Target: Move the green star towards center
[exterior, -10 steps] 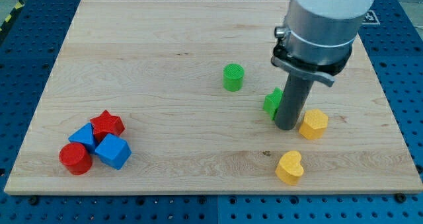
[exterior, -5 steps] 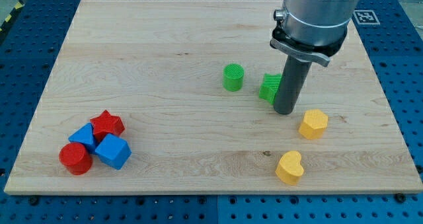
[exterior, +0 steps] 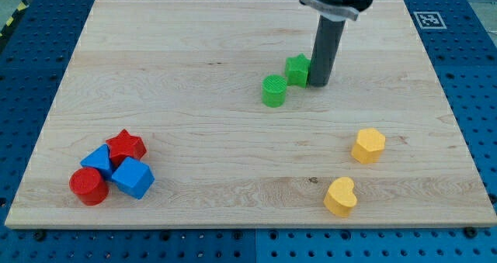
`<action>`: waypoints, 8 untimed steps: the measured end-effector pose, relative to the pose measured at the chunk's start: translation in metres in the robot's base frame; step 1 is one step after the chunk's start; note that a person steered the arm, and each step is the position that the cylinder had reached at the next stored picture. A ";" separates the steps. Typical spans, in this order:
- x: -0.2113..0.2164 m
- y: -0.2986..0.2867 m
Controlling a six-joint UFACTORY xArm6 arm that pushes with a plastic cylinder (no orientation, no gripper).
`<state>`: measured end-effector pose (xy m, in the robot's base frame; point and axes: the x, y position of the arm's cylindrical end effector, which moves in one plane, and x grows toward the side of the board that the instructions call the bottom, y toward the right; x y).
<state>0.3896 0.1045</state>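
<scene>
The green star (exterior: 297, 69) lies on the wooden board (exterior: 194, 46), right of centre and towards the view's top. My tip (exterior: 319, 84) stands right against the star's right side. A green cylinder (exterior: 273, 91) sits just below-left of the star, touching it or nearly so.
A yellow hexagon-like block (exterior: 368, 145) and a yellow heart (exterior: 339, 196) lie at the lower right. At the lower left cluster a red star (exterior: 126, 147), a blue block (exterior: 99, 160), a blue cube (exterior: 132, 178) and a red cylinder (exterior: 88, 186).
My tip moved towards the view's top and slightly left, pushing the green star with it from beside the yellow hexagon up to the green cylinder's upper right.
</scene>
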 end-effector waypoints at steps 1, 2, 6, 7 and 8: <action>-0.015 0.000; -0.015 0.000; 0.003 -0.045; -0.014 -0.045; -0.020 -0.045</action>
